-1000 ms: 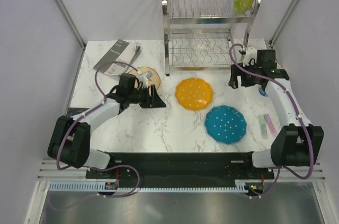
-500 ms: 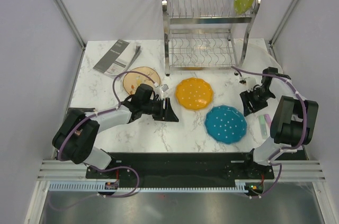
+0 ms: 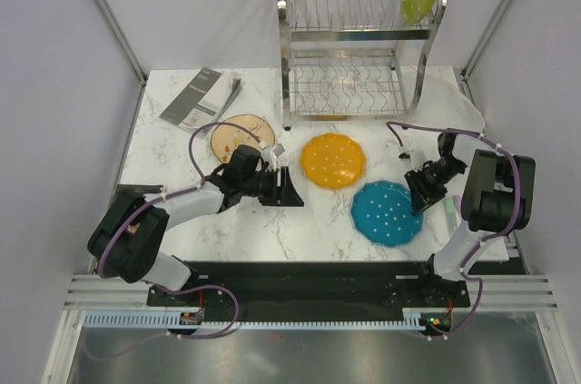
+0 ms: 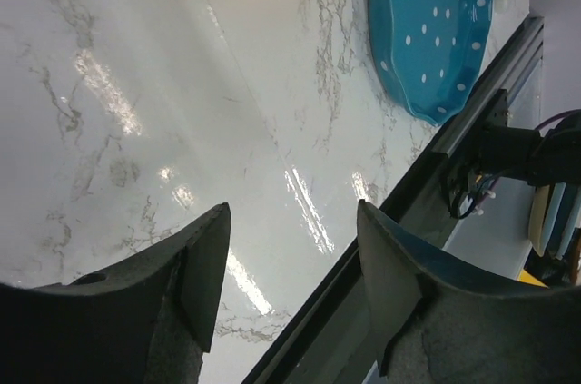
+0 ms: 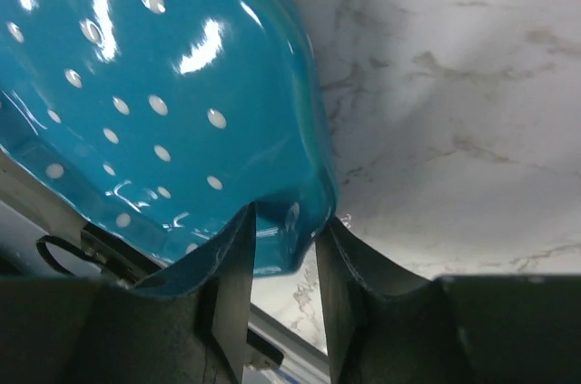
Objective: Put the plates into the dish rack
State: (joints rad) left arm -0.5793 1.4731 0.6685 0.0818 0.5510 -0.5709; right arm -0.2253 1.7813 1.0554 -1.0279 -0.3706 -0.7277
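Teal plate [image 3: 387,212] lies flat on the marble, in front of the dish rack [image 3: 345,34], its right rim pinched by the right gripper [image 3: 423,188]: the pickup step. Next, I judge, lift it, tip it upright and thread a rack slot; the left gripper [image 3: 289,192] hangs spread, empty.
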